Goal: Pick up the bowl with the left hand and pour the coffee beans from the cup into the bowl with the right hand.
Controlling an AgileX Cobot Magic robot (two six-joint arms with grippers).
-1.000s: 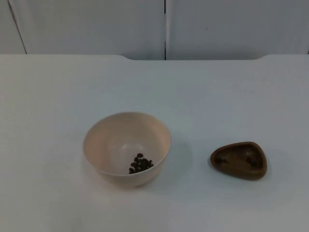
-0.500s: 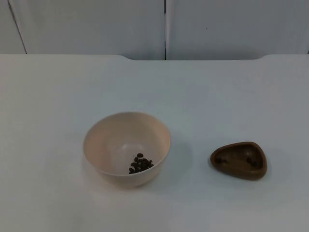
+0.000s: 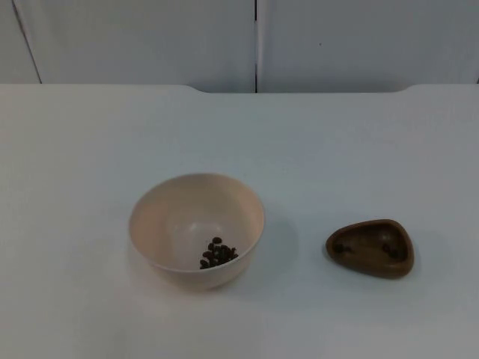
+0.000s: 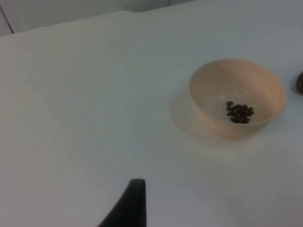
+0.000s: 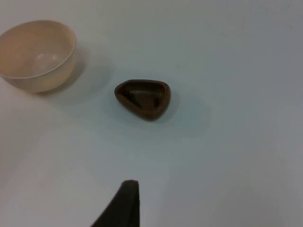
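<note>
A cream bowl [image 3: 196, 229] stands upright on the white table, left of centre, with a small heap of coffee beans [image 3: 218, 254] on its floor. To its right sits a small brown cup [image 3: 370, 247] with a rounded triangular rim and a few dark spots inside. In the left wrist view the bowl [image 4: 236, 97] with its beans [image 4: 240, 112] lies well ahead of my left gripper [image 4: 130, 208], apart from it. In the right wrist view the brown cup [image 5: 143, 98] lies ahead of my right gripper [image 5: 124, 205], and the bowl [image 5: 37, 54] stands beyond it. Neither gripper holds anything.
The white table top [image 3: 337, 149] ends at the grey partition wall [image 3: 254, 41] at the back.
</note>
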